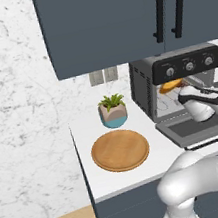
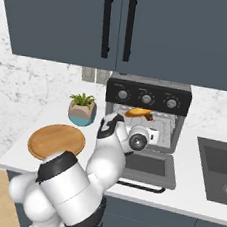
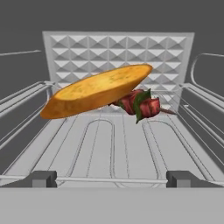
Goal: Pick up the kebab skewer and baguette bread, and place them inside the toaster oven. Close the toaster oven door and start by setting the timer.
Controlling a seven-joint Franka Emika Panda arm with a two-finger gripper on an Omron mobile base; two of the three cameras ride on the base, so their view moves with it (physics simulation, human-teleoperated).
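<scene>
The toaster oven (image 1: 185, 66) stands on the counter with its door (image 1: 193, 129) folded down flat. Inside the cavity, the golden baguette bread (image 3: 96, 89) lies tilted across the kebab skewer (image 3: 142, 105), whose dark red chunks stick out at its right end. Both rest above the wire rack. The bread also shows as an orange patch (image 2: 138, 112) under the knob panel. My gripper (image 3: 111, 178) is open at the oven mouth over the lowered door, pointing inward, with nothing between its fingers. Both fingertips stay short of the food.
A round wooden plate (image 1: 120, 149) lies left of the oven, with a small potted plant (image 1: 113, 111) behind it. Blue-grey cabinets (image 1: 115, 18) hang just above the oven. A dark sink (image 2: 219, 169) sits to the right. The counter's front edge runs just beyond the lowered door.
</scene>
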